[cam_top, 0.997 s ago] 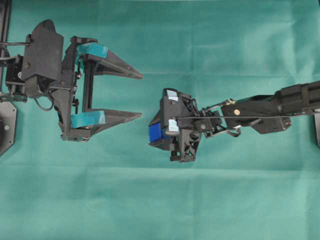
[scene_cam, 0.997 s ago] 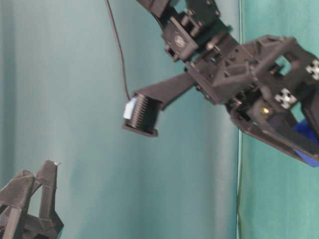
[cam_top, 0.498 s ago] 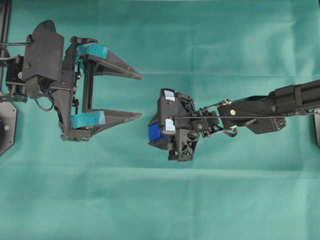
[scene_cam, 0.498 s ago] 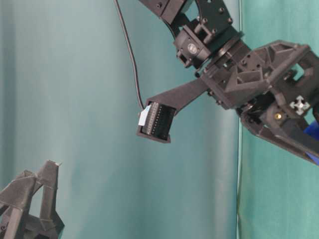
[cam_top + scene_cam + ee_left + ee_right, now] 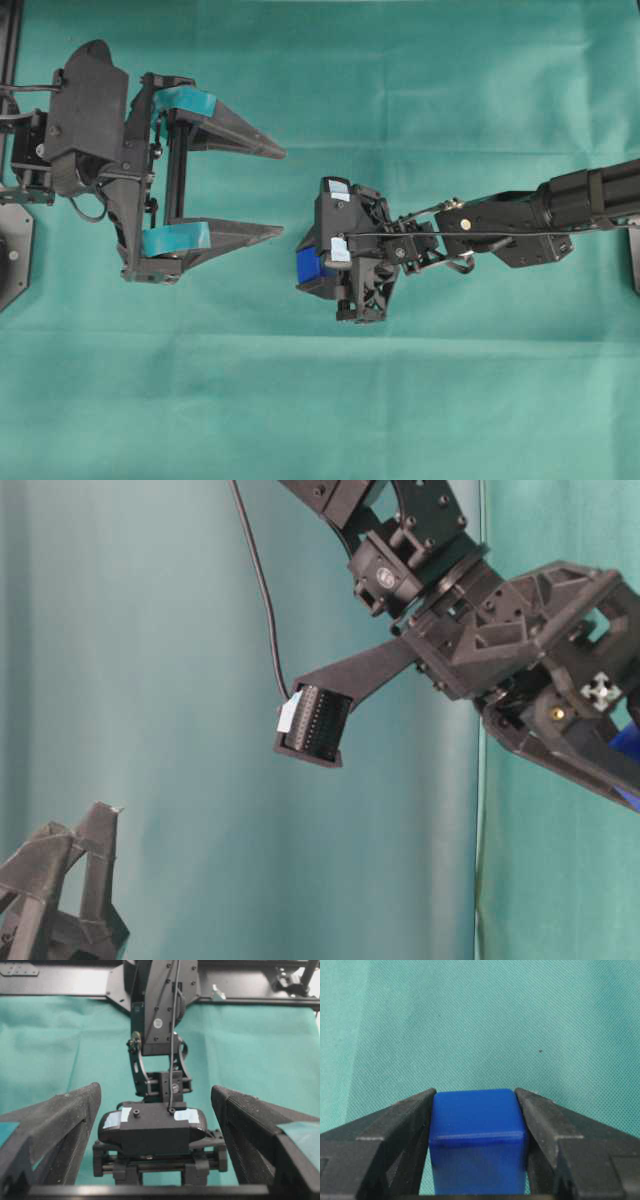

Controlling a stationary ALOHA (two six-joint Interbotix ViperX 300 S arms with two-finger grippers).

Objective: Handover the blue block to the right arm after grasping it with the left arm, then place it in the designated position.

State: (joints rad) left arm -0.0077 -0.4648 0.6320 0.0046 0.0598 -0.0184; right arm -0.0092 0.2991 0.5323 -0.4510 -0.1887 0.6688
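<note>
The blue block [image 5: 308, 268] is clamped between the plain black fingers of my right gripper [image 5: 311, 270], which points down at the green cloth near the middle of the table. In the right wrist view both fingers [image 5: 402, 1130] press on the sides of the blue block [image 5: 477, 1125] above bare cloth. At table level only a blue corner [image 5: 628, 745] shows at the frame's right edge. My left gripper [image 5: 284, 192], with teal tape on its fingers, stands wide open to the left and holds nothing. From the left wrist view, the left gripper [image 5: 155, 1091] faces the right arm's wrist [image 5: 150, 1130]. The designated position is not in view.
Green cloth [image 5: 450, 400] covers the table. Black mounting hardware [image 5: 12, 250] sits at the left edge, and a black frame [image 5: 60, 982] runs along the far side behind the right arm. A cable [image 5: 258, 590] hangs by the right wrist camera [image 5: 312, 725].
The right arm shifted slightly left with the block a second ago and has since held still. The left arm has not moved.
</note>
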